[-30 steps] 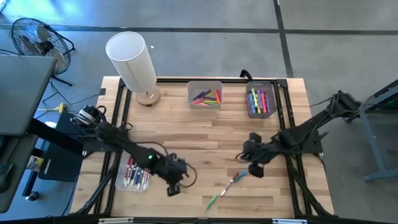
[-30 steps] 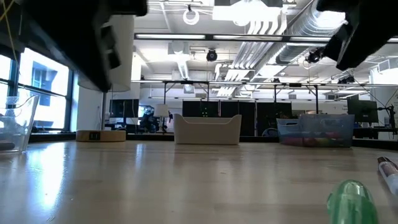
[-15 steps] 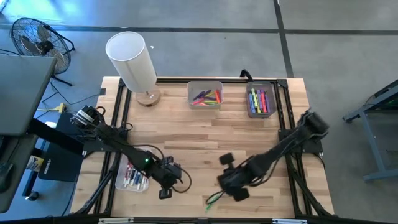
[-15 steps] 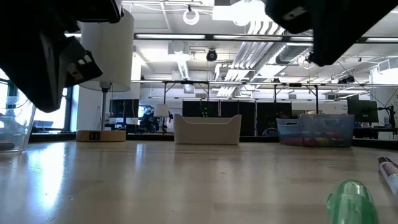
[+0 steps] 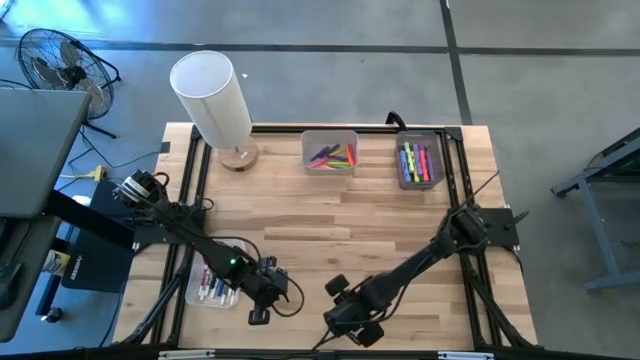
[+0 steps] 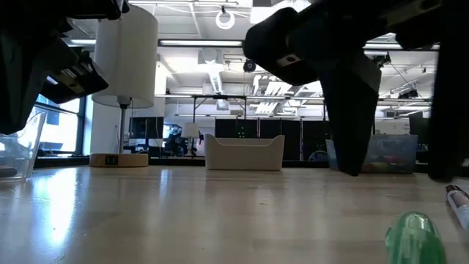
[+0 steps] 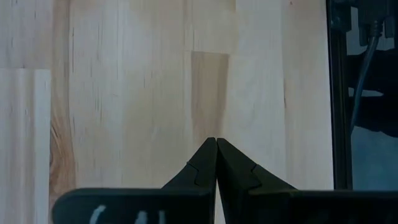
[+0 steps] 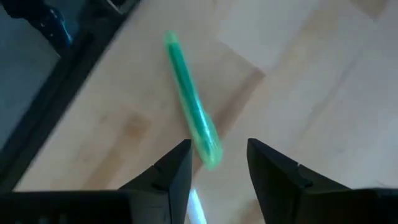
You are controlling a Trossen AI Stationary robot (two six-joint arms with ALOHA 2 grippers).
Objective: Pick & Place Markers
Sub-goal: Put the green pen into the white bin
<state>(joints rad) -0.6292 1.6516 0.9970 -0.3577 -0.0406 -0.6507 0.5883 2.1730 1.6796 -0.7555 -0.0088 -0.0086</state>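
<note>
Now | green marker (image 8: 191, 113) between spread right gripper (image 8: 218, 163) fingers, untouched

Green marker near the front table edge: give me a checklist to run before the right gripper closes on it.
1. Right gripper open: ok, its fingers stand apart.
2. Aim: ok, one end of the slim green marker pen lies between the fingertips in the right wrist view.
3. Marker free: ok, it lies loose on the pale wooden table, nothing on top.
4. Height: cannot tell whether the fingertips are low enough to grip.
5. Left gripper clear: ok, shut over bare wood beside the clear plastic bin of markers at the table's left.
6. Second marker with white barrel beside it: cannot tell whether it will interfere.
</note>
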